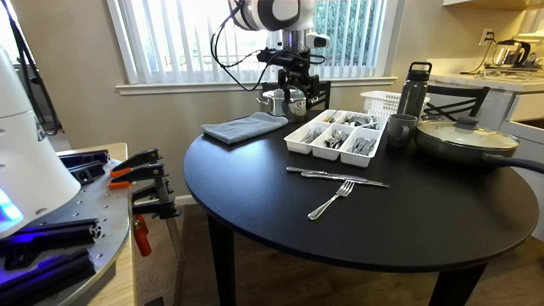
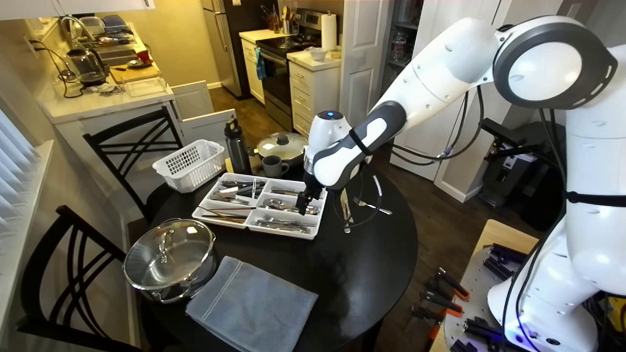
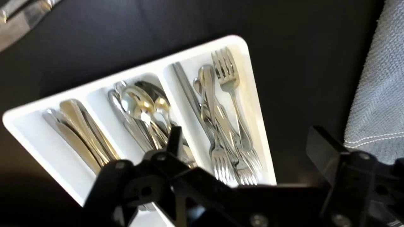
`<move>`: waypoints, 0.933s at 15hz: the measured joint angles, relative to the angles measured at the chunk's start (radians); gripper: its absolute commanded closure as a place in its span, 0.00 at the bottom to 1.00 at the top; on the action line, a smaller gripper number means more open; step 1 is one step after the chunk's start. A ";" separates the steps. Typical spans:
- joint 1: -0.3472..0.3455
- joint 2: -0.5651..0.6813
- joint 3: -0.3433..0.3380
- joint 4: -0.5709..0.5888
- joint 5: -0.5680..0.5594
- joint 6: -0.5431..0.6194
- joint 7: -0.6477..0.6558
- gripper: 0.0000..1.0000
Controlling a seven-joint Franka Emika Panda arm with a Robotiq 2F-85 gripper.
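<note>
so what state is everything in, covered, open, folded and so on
Tool, open, holding nothing
Cutlery tray, uncovered, loaded
Tray forks, overlapping loosely
Loose fork, lying on the table
Loose knives, lying flat
Steel pot, covered
Frying pan, covered
Bottle, upright, capped
Mug, upright
Towel, folded
White basket, upright, uncovered
Kettle, upright

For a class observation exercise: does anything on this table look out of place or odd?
Yes: two knives and a loose fork lie on the table outside the cutlery tray, where similar pieces are sorted. Inside it, the wrist view shows one fork with tines pointing opposite to several others'.
</note>
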State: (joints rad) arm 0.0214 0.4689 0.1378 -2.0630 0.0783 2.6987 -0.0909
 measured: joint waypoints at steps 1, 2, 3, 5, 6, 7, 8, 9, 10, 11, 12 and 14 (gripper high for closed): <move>-0.018 -0.023 0.004 -0.055 0.045 0.025 0.000 0.00; -0.038 -0.040 0.010 -0.107 0.092 0.047 0.000 0.00; -0.058 -0.052 0.018 -0.151 0.140 0.065 0.000 0.00; -0.108 -0.057 0.048 -0.216 0.245 0.084 -0.003 0.00; -0.135 -0.055 0.066 -0.239 0.295 0.086 -0.008 0.00; -0.160 -0.053 0.081 -0.254 0.337 0.086 -0.017 0.00; -0.178 -0.050 0.088 -0.265 0.365 0.086 -0.019 0.00; -0.191 -0.046 0.087 -0.272 0.384 0.086 -0.019 0.00; -0.199 -0.040 0.081 -0.276 0.393 0.086 -0.017 0.00; -0.202 -0.033 0.068 -0.277 0.393 0.086 -0.013 0.00; -0.199 -0.024 0.049 -0.277 0.390 0.085 -0.001 0.00; -0.178 -0.006 -0.001 -0.276 0.368 0.084 0.040 0.00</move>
State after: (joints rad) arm -0.1564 0.4631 0.1369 -2.3395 0.4460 2.7831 -0.0504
